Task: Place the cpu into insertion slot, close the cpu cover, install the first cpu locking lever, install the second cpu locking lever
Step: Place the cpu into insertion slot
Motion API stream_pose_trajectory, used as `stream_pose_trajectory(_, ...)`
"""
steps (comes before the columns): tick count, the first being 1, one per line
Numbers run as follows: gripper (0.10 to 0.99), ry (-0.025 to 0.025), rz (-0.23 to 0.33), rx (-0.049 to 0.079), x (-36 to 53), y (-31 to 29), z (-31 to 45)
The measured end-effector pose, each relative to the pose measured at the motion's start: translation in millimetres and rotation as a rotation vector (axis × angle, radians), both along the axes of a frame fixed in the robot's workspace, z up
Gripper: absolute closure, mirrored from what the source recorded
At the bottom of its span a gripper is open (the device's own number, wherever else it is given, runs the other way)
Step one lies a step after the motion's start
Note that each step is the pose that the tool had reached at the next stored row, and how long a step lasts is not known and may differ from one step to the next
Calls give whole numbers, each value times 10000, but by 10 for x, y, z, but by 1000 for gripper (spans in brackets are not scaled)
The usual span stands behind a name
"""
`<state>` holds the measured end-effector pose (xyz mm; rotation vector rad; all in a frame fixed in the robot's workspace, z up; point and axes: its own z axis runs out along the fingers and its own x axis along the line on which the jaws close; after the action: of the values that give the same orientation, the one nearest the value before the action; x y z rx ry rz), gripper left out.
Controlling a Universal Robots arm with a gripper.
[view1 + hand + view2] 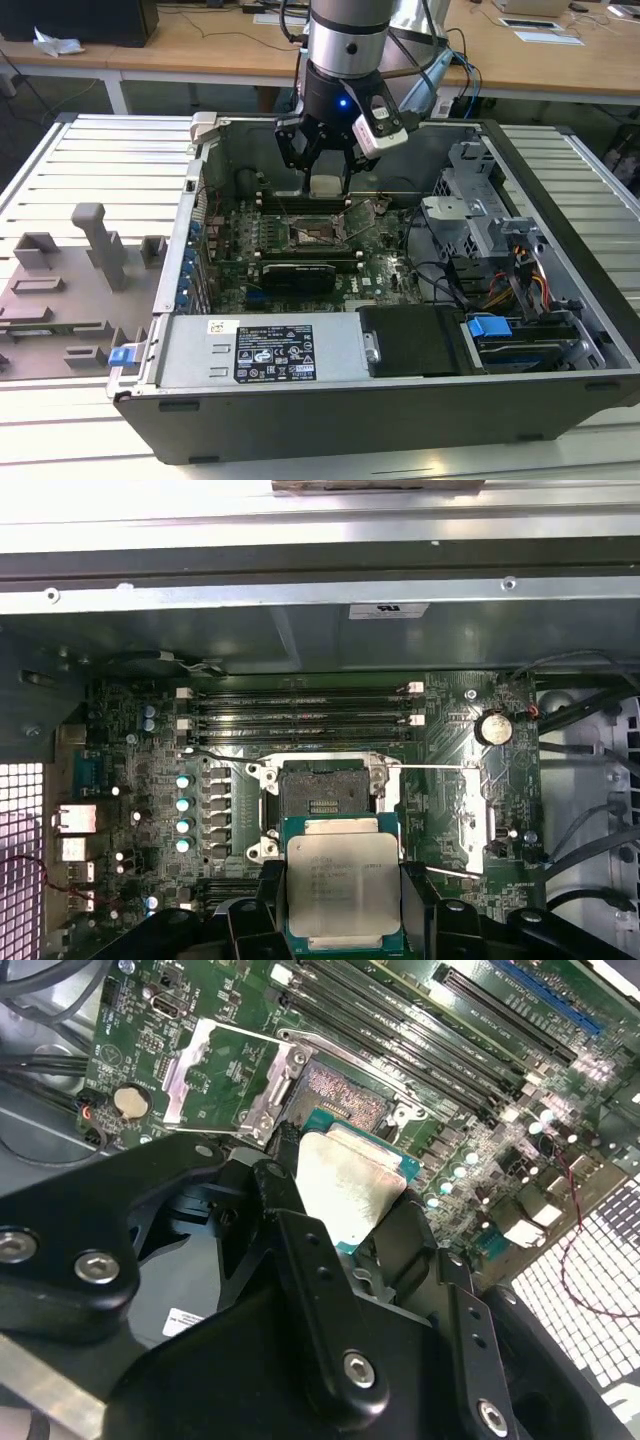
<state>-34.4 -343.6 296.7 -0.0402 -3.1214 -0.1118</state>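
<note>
**Lower centre of the exterior view, nearest:** a grey labelled power supply (262, 350) is sitting along the front edge of the open computer case (400, 415). The case is lying on its side on the slatted metal worktop (100, 150).

**Lower left of that view:** a grey fixture tray (60, 300) is resting on the worktop, just beside the case.

**Mid-frame, inside the case:** the green motherboard (385, 270) is lying flat.
- The insertion slot (313, 235) is sitting open on the board. In the first wrist view its dark contact field (325, 795) is showing uncovered.
- In both wrist views the cpu cover (462, 820) (215, 1075) is lying swung back off the slot, hinged at one side. Green board is showing through its window.
- The long black memory slots (300, 715) are running alongside, beyond the slot.

**Just above centre of the exterior view:** the gripper (327, 178) is hanging over the board, its black fingers (300, 1260) closing narrowly on two opposite edges of the cpu (328, 186). The chip is hanging pale metal face up, apart from the slot and not seated.

**Top centre, farthest:** the silver arm (345, 40) is coming down into the case.
</note>
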Motion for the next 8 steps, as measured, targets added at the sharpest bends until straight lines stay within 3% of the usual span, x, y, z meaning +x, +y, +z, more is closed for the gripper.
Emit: stream_pose_trajectory(8, 541, 0, 0, -1, 0, 0, -99)
